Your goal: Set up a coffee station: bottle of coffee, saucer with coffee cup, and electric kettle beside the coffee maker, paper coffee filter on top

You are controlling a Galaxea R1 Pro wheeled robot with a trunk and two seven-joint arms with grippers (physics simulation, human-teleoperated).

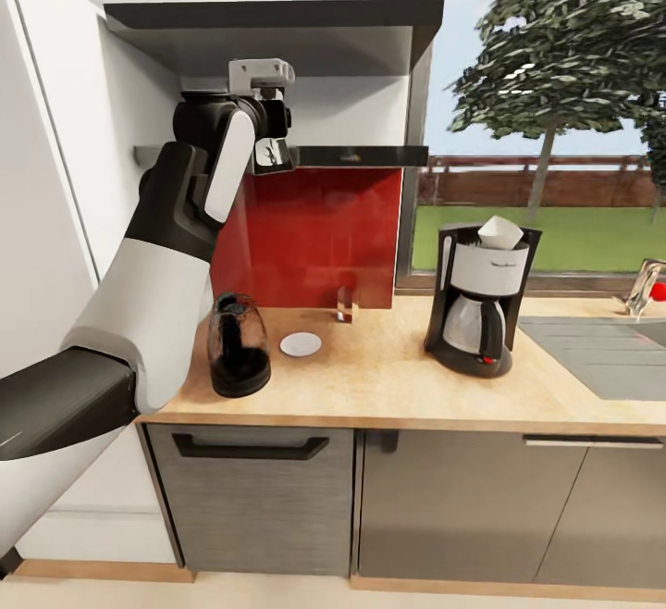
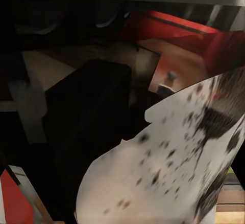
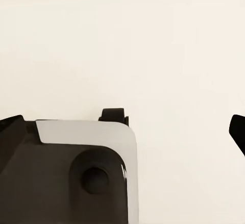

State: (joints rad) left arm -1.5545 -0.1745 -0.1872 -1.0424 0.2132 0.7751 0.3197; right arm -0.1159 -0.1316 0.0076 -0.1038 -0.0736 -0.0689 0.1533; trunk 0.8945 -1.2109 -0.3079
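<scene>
On the near left of the countertop (image 1: 388,378) stands the electric kettle (image 1: 238,344), with the saucer (image 1: 301,343) just beyond it. Further right sits the coffee maker (image 1: 481,299), a paper filter (image 1: 500,231) already on top. At the far left the left gripper (image 1: 275,151) is raised to the kitchen shelf (image 1: 361,156). The step in hand looks like fetching the bottle of coffee; whether the fingers grasp anything, I cannot tell. A speckled white object (image 2: 168,168) crowds the left wrist view. The next move calls for securing the bottle, then carrying it down beside the maker.

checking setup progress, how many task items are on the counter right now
3: the kettle at the counter's left end, the saucer just right of it, and the coffee maker further right with a filter on top. The arm may hide others.
</scene>
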